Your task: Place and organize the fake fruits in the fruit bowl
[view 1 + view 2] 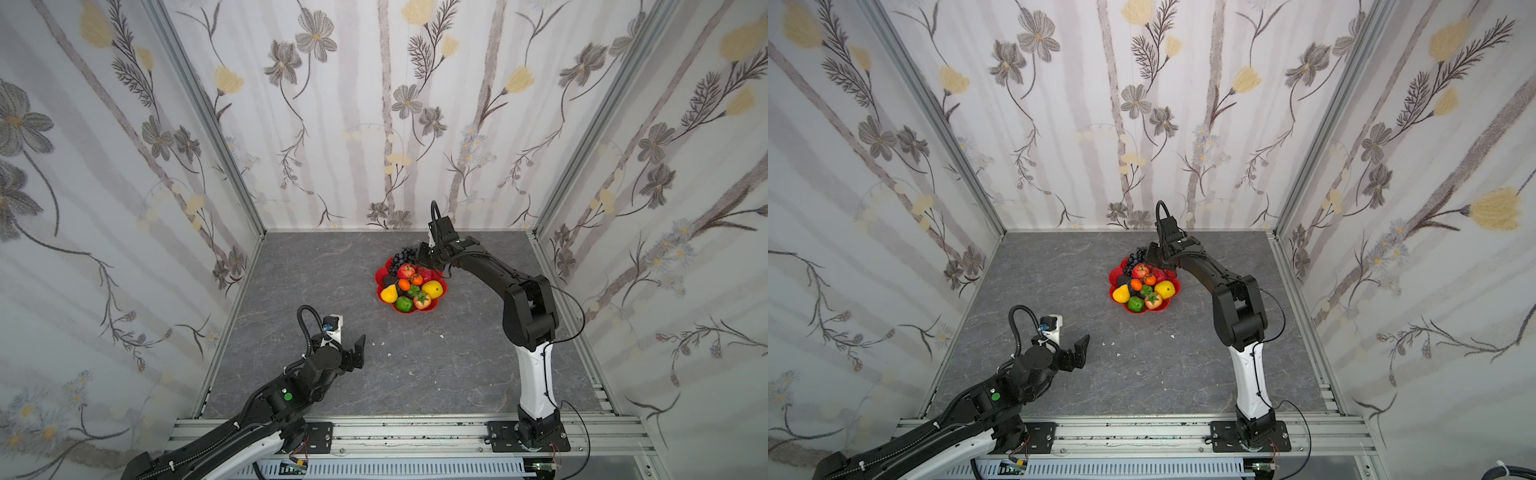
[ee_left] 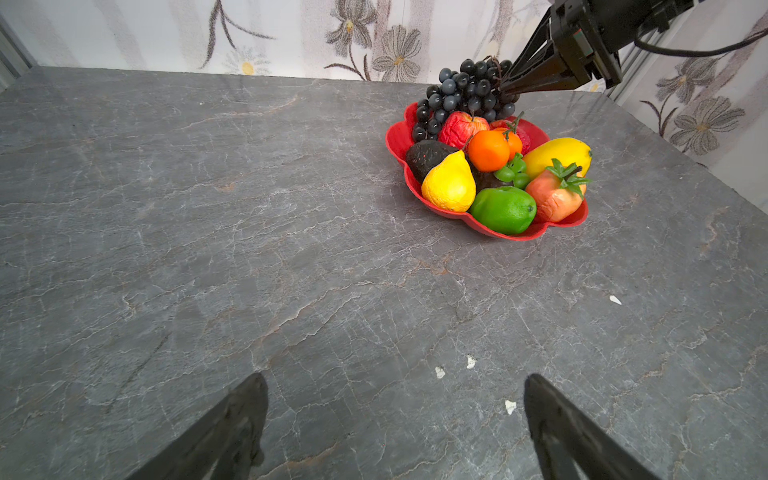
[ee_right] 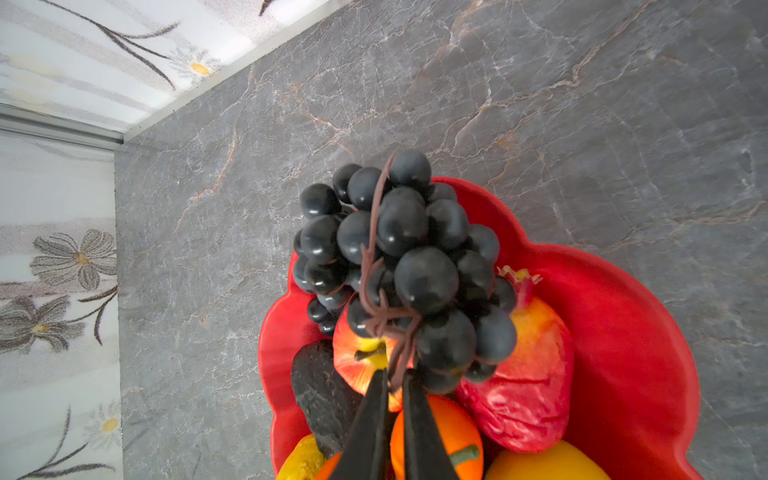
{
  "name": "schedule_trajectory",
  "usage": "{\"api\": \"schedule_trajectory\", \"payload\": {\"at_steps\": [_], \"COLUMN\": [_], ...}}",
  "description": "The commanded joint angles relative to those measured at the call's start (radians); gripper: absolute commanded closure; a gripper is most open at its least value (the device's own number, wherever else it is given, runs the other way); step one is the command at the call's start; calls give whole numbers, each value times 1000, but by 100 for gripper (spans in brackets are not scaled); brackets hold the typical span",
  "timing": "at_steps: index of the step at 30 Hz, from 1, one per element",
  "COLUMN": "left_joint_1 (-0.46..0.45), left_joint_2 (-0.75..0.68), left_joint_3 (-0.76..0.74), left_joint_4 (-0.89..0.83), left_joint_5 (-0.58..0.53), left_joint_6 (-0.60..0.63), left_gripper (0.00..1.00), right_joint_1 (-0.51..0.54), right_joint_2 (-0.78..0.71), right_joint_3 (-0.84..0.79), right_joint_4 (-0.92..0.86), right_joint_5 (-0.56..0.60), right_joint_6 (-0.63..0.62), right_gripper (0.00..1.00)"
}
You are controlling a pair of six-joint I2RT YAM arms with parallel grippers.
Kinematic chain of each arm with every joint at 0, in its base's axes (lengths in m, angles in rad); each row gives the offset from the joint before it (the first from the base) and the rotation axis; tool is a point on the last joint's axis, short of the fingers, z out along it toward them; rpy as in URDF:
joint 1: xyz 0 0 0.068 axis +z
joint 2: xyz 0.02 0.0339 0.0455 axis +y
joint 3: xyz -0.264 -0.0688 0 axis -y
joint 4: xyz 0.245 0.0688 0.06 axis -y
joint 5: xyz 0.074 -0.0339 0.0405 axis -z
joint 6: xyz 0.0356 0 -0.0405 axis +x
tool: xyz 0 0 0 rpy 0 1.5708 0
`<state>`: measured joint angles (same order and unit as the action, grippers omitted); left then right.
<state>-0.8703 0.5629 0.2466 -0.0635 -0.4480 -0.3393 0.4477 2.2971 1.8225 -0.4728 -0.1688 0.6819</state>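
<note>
Right wrist view: the grape bunch (image 3: 411,257) lies at the back-wall edge of the bowl (image 3: 623,332), resting on the apple (image 3: 357,361) and a crumpled red fruit (image 3: 523,386), with some grapes overhanging the rim. Judging by that, the release should be gentle. Let the weight settle inward on the pile, part the jaws just enough to free the wiry stem, then lift clear without snagging it. The right gripper (image 3: 395,376) is narrow, pinching that stem. The left gripper (image 2: 395,378) is spread wide and empty above the table (image 2: 208,208), well apart from the bowl.
</note>
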Motion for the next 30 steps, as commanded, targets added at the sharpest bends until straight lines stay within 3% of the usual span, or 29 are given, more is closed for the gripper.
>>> {"api": "schedule_trajectory", "payload": {"at_steps": [1,6,12,18,21,24,27,30], "left_joint_1": [1,0,1,4,5,6,20,102], "left_joint_2": [0,0,6,28,69,146,241,372], "left_joint_3": [11,12,14,16,65,127,134,173], "left_joint_4": [27,25,31,55,40,43,232,344], "left_joint_5": [-27,-40,-54,-66,-153,-320,-449,-474], "left_joint_6": [6,15,26,22,7,31,165,301], "left_gripper": [3,3,3,2,0,0,0,0], "right_joint_1": [0,-1,0,-2,-5,-11,-32,-49], "right_joint_2": [-30,-73,-147,-319,-460,-603,-739,-822], "right_joint_3": [-8,-22,-82,-212,-336,-499,-665,-808], "right_joint_4": [52,34,49,98,157,251,363,487], "right_joint_5": [22,54,87,129,212,392,560,705], "right_joint_6": [-26,-63,-91,-167,-241,-308,-385,-517], "right_gripper": [82,70,64,56,50,49,45,27]}}
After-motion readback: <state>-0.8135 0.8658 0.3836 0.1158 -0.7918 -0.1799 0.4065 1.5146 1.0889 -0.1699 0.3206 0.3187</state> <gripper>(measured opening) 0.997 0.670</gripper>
